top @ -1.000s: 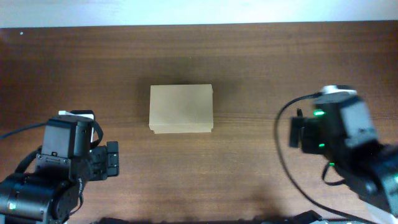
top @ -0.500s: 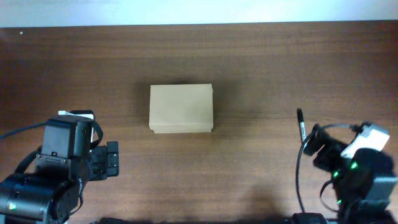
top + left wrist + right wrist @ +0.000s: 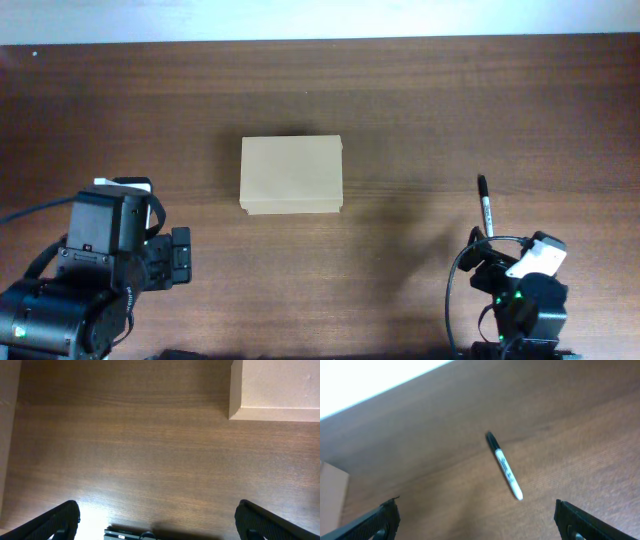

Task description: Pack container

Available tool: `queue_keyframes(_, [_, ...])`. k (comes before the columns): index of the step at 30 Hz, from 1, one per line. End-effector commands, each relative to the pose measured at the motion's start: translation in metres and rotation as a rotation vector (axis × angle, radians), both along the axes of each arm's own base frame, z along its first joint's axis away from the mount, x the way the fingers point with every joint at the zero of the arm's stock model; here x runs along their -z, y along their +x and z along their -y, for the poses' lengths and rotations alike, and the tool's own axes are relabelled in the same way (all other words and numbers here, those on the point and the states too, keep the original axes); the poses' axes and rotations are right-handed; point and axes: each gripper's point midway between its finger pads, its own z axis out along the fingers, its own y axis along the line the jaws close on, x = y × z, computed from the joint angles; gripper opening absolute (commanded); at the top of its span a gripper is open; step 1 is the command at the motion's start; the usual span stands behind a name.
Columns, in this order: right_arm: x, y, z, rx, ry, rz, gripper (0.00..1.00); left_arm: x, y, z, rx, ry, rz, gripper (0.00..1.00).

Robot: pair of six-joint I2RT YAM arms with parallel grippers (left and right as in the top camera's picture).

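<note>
Container lies with its lid shut on the brown table in the overhead view. It is ahead of the left pincer and off to its right, well apart. From the right pincer it lies far to the left. A black marker lies just ahead of the right pincer.

In the left wrist view the fingers are spread wide at the bottom corners with nothing between them. The container's corner shows ahead and to the right.

In the right wrist view the jaws are equally wide and empty. The marker lies ahead, clear of them, and the container's edge is at the far left.
</note>
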Motion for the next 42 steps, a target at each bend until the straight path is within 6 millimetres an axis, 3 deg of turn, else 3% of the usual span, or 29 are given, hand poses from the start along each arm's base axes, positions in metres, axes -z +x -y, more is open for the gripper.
queue_keyframes(1, [0.02,0.0,0.001,0.01,0.016,-0.014,0.99,-0.001,-0.001,-0.003,-0.016,0.004,0.01,1.0])
queue_keyframes(7, [0.046,-0.001,0.002,0.014,0.018,-0.061,0.99,-0.001,-0.001,-0.003,-0.016,0.004,0.01,1.0])
queue_keyframes(42, [0.044,0.0,0.002,0.014,0.017,-0.053,0.99,-0.003,-0.004,0.001,0.011,0.001,0.024,1.0])
